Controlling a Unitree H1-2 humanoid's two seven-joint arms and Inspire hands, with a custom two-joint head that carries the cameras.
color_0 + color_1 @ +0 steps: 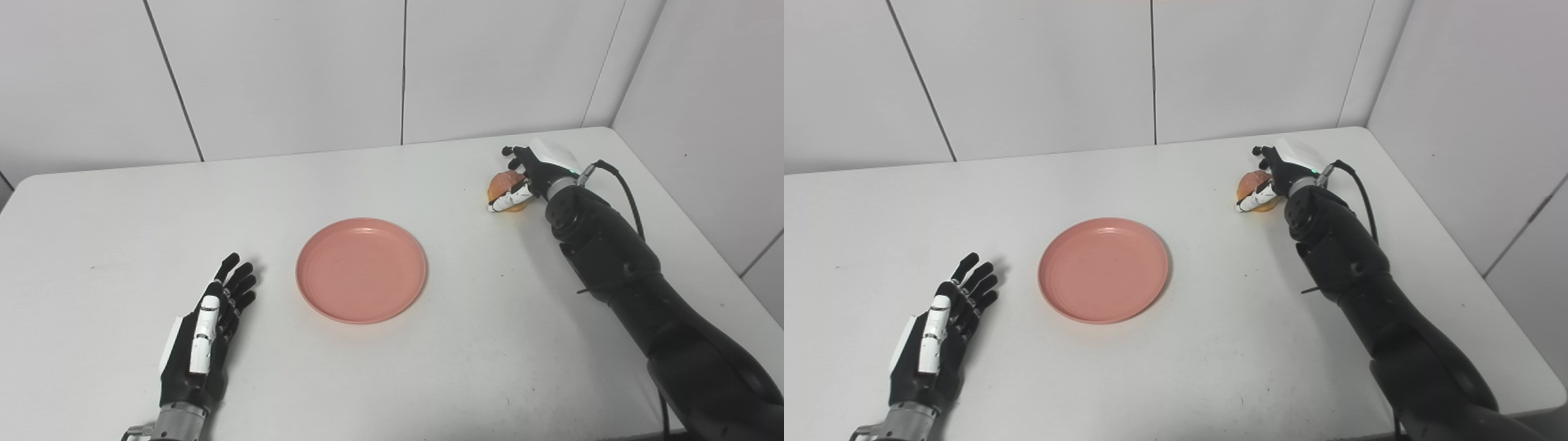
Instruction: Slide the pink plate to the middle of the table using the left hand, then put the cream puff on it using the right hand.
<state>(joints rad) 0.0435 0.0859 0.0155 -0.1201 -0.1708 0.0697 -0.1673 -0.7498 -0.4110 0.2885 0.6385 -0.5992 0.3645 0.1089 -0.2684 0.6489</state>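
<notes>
White wall panels close off the back and right side of a plain white table (465, 367), and the light is even across it. Near the middle of the table lies the pink plate (361, 270), flat, round and with nothing on it.

To the left of the plate, near the front edge, the left hand (205, 334) rests low over the table with its fingers (240, 278) stretched out straight and slightly fanned, pointing away toward the far wall. It holds nothing and does not touch the plate; a clear strip of bare table separates the fingertips from the plate's rim.

Far off on the right side, toward the back corner, the puff (506, 187) sits on the table, golden-orange and rounded, well apart from the plate. The right hand (1271, 174) is at it, reaching in from the puff's right side: black fingers reach over the top and far side, while a white-tipped thumb lies across the near side against it. From where I stand the hand looks still open around the puff, which seems to be down at table level; I cannot tell whether it is lifted at all. The right arm (618, 257), dark and heavy, runs from the bottom right corner diagonally up to that hand, with a black cable looping at the wrist.
</notes>
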